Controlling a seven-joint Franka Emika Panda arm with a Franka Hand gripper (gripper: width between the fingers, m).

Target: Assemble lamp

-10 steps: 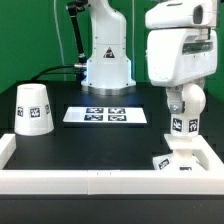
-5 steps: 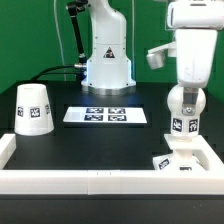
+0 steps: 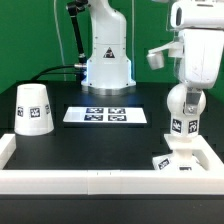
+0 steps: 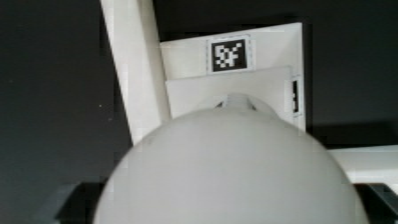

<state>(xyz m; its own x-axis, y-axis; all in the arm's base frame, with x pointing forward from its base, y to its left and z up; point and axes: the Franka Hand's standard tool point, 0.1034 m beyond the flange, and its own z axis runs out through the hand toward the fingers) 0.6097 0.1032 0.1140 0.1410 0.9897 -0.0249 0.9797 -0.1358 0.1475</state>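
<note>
The white round bulb (image 3: 181, 112) stands upright by its neck on the flat square base (image 3: 176, 162) at the exterior view's right front. My gripper (image 3: 187, 84) is closed on the bulb's top. In the wrist view the bulb (image 4: 214, 165) fills the foreground between my gripper's (image 4: 217, 208) dark fingers, which have closed on it. Beyond it shows the base (image 4: 222, 85) with its tag. The tapered shade (image 3: 33, 108) stands on the table at the exterior view's left, far from the gripper.
The marker board (image 3: 105, 115) lies mid-table in front of the arm's pedestal (image 3: 106, 62). A raised white rim (image 3: 90, 183) borders the table's front and sides, close to the base.
The arm has stayed at the same height over the table. The bulb stays standing on the base. The shade has not moved.
</note>
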